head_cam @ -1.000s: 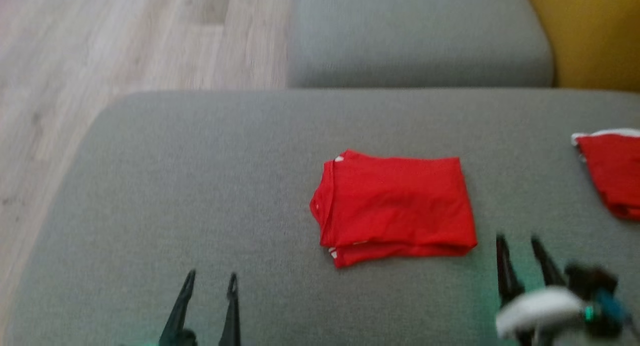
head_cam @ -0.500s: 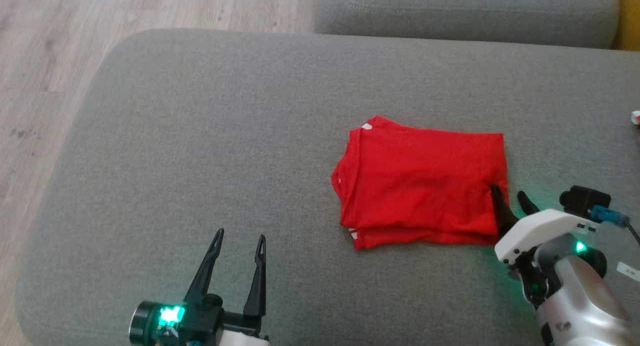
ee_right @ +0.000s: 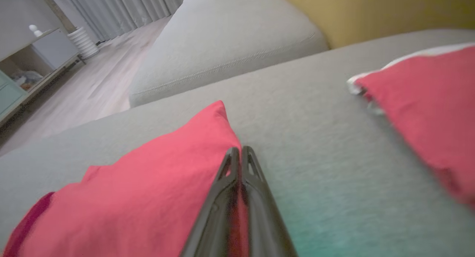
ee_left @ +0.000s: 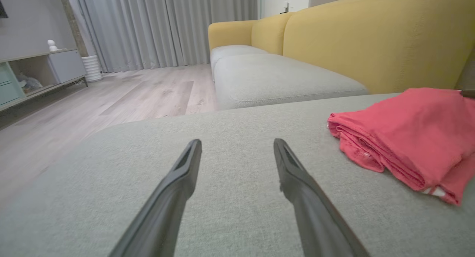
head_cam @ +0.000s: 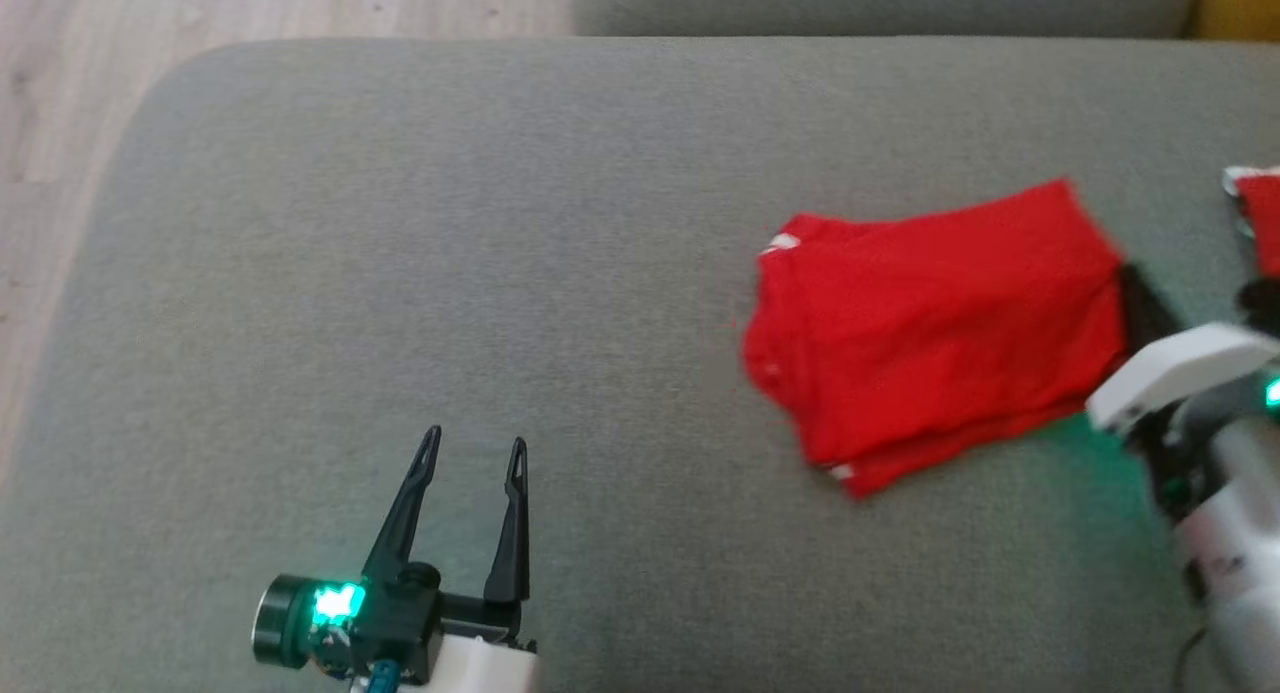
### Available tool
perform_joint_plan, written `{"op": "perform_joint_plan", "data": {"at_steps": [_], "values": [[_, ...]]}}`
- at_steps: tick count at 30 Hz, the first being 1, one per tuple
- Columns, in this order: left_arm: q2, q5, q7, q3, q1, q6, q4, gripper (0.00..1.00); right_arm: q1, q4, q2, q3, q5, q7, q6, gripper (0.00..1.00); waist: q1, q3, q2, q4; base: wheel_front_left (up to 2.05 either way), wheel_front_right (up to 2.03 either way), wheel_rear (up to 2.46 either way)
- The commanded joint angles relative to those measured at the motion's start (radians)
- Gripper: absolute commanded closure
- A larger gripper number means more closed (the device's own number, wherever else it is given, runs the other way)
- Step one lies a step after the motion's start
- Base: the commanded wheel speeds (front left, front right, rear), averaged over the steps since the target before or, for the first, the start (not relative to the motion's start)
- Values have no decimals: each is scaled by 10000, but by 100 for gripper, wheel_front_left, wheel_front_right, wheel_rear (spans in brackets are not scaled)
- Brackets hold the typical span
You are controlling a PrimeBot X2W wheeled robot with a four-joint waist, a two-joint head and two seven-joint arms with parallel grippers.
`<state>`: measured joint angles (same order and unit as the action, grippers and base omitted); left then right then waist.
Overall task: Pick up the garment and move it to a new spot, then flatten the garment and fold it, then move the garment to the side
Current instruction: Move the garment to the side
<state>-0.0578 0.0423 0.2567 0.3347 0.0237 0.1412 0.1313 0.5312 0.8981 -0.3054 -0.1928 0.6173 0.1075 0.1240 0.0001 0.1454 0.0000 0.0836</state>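
Right gripper point(ee_right: 239, 151): fingers closed together, pinching the right edge of the folded red garment point(ee_right: 148, 183), a strip of red cloth showing between them. In the head view this gripper point(head_cam: 1128, 273) meets the garment point(head_cam: 940, 313) at its right edge, and the garment extends left from the grip across the grey seat cushion point(head_cam: 500, 223).

Left gripper point(head_cam: 475, 441): fingers wide apart, holding nothing, over bare cushion at the near left, well apart from the garment.

Count: two grippers, two red garments and two grey cushions. The second red garment point(head_cam: 1262, 218), white-trimmed, lies just right of the held one. The second cushion point(ee_left: 278, 79) sits beyond, against the yellow backrest point(ee_left: 371, 45).

Change since half a second ago: the right fingers then stood apart at the garment's near right corner and have now closed. The garment, then square to the cushion's far edge, now lies skewed, right end farther. The left gripper is still open.
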Motion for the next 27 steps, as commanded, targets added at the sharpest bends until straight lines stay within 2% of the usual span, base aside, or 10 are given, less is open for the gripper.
{"op": "perform_joint_plan", "data": {"at_steps": [1, 11, 19, 22, 23, 27], "values": [[25, -59, 51, -262, -304, 4, -332, 0, 362, -228, -399, -213, 51, 190, 67, 100, -1, 121, 0, -220, 0, 0, 0], [1, -231, 51, -232, -708, -21, -500, 0, 1692, -46, -2473, 38, -96, 601, 67, 100, -1, 1154, 0, -1016, 0, 0, 0], [-115, -422, 51, -119, -1308, -94, -512, 0, 2640, 872, -3604, 1018, -547, 1006, 67, 100, -1, 1798, 0, -1380, 0, 0, 0], [-116, -423, 51, -113, -1434, -84, -493, 0, 2777, 1200, -3787, 1200, -786, 1090, 67, 100, -1, 1843, 0, -1417, 0, 0, 0], [-116, -418, 51, -108, -1480, -79, -478, 0, 2838, 1381, -3840, 1251, -976, 1141, 67, 0, -1, 1837, 0, -1434, 0, 0, 0], [-85, -284, 51, -190, -1506, 95, -426, 0, 2866, 1769, -3734, 1319, -1733, 1398, 67, 0, -1, 1497, 0, -1423, 0, 0, 0]]}}
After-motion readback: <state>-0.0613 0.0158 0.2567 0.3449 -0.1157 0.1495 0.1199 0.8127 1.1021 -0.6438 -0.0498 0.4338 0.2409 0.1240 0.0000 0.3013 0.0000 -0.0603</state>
